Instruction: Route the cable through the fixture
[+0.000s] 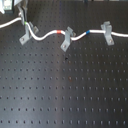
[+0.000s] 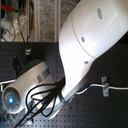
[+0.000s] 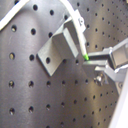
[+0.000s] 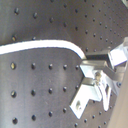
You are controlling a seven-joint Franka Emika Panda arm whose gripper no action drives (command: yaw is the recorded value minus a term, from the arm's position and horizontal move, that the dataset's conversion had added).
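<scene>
The white cable [image 1: 47, 35] runs across the far side of the board in the first exterior view, with a green band [image 1: 23, 21], a red band [image 1: 60, 31] and a blue band [image 1: 88, 31]. The grey fixture [image 1: 26, 33] stands at the first exterior view's left, and the cable passes against its prongs. My gripper [image 1: 21, 18] is just behind it, shut on the cable at the green band [image 3: 86, 57]. In the first wrist view the fixture [image 3: 59, 47] sits right next to the fingertips. In the second wrist view the cable [image 4: 40, 46] curves into the gripper [image 4: 86, 62].
Two other grey clips hold the cable: one in the middle [image 1: 66, 40] and one at the first exterior view's right [image 1: 106, 32], also seen in the second exterior view [image 2: 104, 86]. The black perforated board [image 1: 65, 90] stretches forward. The arm [image 2: 85, 45] fills most of the second exterior view.
</scene>
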